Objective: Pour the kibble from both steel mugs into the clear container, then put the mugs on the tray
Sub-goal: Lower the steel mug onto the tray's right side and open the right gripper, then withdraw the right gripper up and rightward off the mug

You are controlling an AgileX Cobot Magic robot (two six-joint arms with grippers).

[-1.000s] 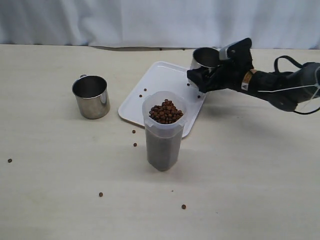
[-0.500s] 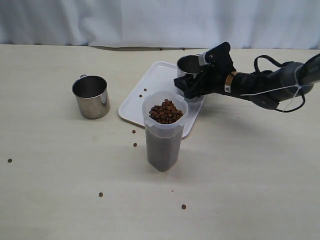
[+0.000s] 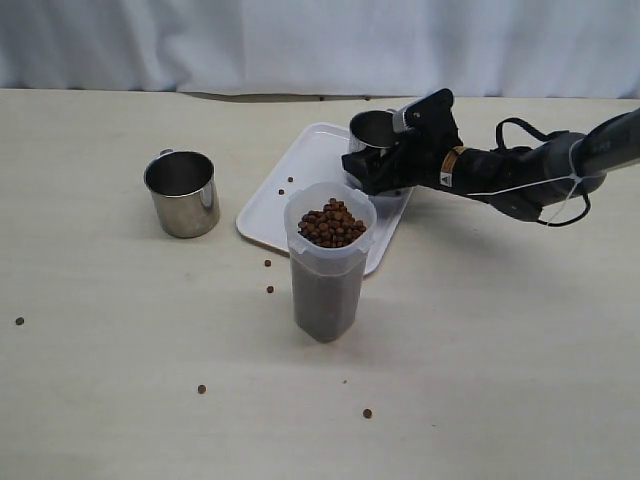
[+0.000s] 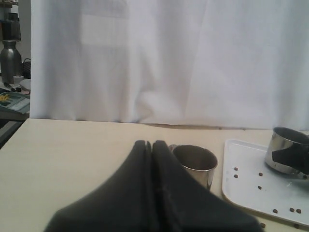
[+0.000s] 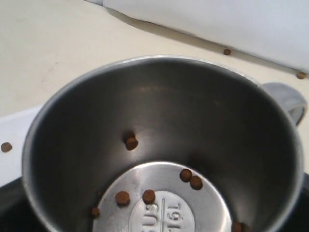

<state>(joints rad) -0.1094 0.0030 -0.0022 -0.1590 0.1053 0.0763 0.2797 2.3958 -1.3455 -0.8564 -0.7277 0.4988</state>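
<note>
One steel mug point(image 3: 372, 129) hangs tilted, low over the far right part of the white tray point(image 3: 300, 185), with my right gripper point(image 3: 380, 163) shut on it. I cannot tell whether it touches the tray. The right wrist view shows its inside point(image 5: 159, 125) holding several kibble pellets point(image 5: 148, 195). The other steel mug point(image 3: 183, 192) stands upright on the table left of the tray. In front of the tray stands the clear container point(image 3: 327, 285), heaped with kibble point(image 3: 331, 223). My left gripper point(image 4: 151, 144) is shut on nothing, well short of the left mug point(image 4: 194, 162).
Loose pellets lie on the table point(image 3: 268, 263), point(image 3: 201, 389), point(image 3: 367, 413) and far left point(image 3: 20, 321). A few more rest on the tray point(image 4: 235, 169). A white curtain point(image 3: 320, 40) closes off the table's far edge.
My right gripper has carried its mug leftward and lower, from beyond the tray's far right corner to over the tray. The left mug and the container have not moved.
</note>
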